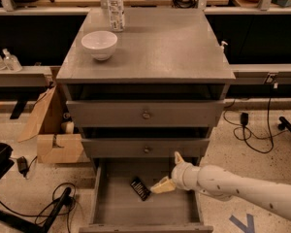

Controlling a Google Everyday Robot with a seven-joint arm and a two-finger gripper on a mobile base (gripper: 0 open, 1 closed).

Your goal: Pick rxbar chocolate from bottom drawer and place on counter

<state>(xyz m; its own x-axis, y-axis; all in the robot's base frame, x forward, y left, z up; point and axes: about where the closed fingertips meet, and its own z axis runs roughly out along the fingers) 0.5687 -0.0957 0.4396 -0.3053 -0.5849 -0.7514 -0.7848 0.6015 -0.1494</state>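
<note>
A speckled floor surrounds the grey cabinet, whose bottom drawer (117,208) is pulled out. On the drawer's bare floor lies the rxbar chocolate (140,188), tilted. The claw (170,172) hangs over the drawer's right side, fingers spread, the lower one just beside the bar. Farther back, the counter (169,47) carries a white bowl (99,43) and a clear bottle (116,6).
</note>
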